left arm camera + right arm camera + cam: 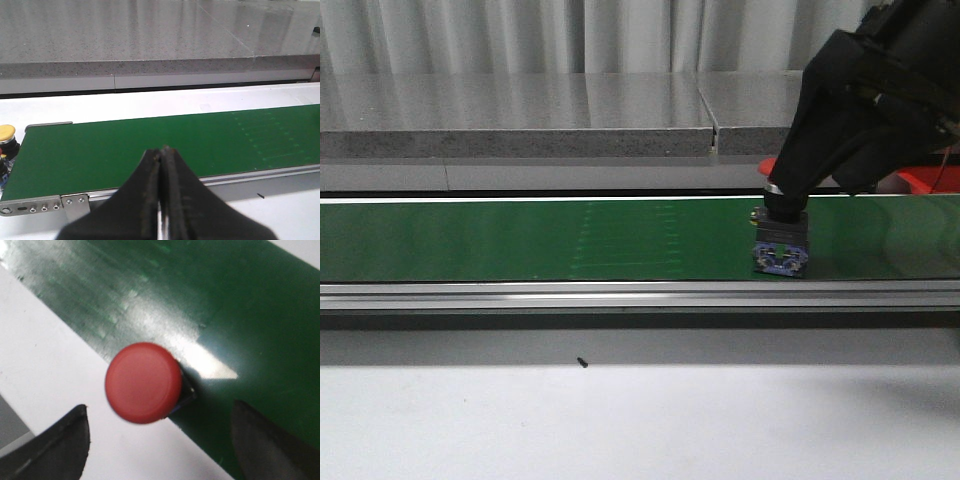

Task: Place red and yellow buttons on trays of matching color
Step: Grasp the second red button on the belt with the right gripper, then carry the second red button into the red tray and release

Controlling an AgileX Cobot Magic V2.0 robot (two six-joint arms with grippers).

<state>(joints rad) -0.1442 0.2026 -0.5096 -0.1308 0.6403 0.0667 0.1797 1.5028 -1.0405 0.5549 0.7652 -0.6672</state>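
Not much of the job can be counted as done yet, judging by these shots. The red button is seen standing upright on the green conveyor belt, close to the belt's near edge, with the right gripper hanging directly over it. In the right wrist view its fingers are spread wide on either side of the red cap and nothing is touched, so the button hasn't been grasped; it's probably the step just ahead of a pickup. The left gripper is parked in front of the belt with its fingers pressed together and nothing held between them. A yellow button can be spotted at the very edge of the left wrist view, just off the end of the belt, and it looks untouched. So both buttons are likely still to be sorted. As for what's hard to make out: only a sliver of something red is visible behind the right arm in the front view, possibly the red tray, but it's mostly blocked. No yellow tray is shown anywhere. The yellow button is cut off by the frame, and the red cap is partly hidden by the arm in the front view. A small dark speck is lying on the bench, unidentifiable.
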